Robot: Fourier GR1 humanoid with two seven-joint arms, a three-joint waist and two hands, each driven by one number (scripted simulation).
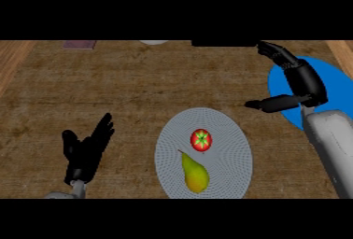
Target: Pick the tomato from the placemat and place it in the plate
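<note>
Head view. Tabletop point(124, 93): brown, wood-edged at left and right.

Placemat point(231, 135): grey, round, at the middle of the near edge. Tomato point(201, 140) lies on it, slightly above its centre, green stem mark facing up. Pear point(194, 173) lies just below the tomato on the same placemat, stalk end toward the tomato; the two are close but apart.

Plate point(331, 74): blue, by the right edge, partly covered by the right hand point(305, 83) and its forearm. Nothing shows on its visible part.

Right hand: fingers point(277, 51) straight, pointing to the far edge, thumb point(272, 103) out toward the placemat; holds nothing.

Left hand point(84, 154): rests near the near-left corner, fingers point(103, 128) up and slightly spread, holding nothing. Well apart from the tomato.
</note>
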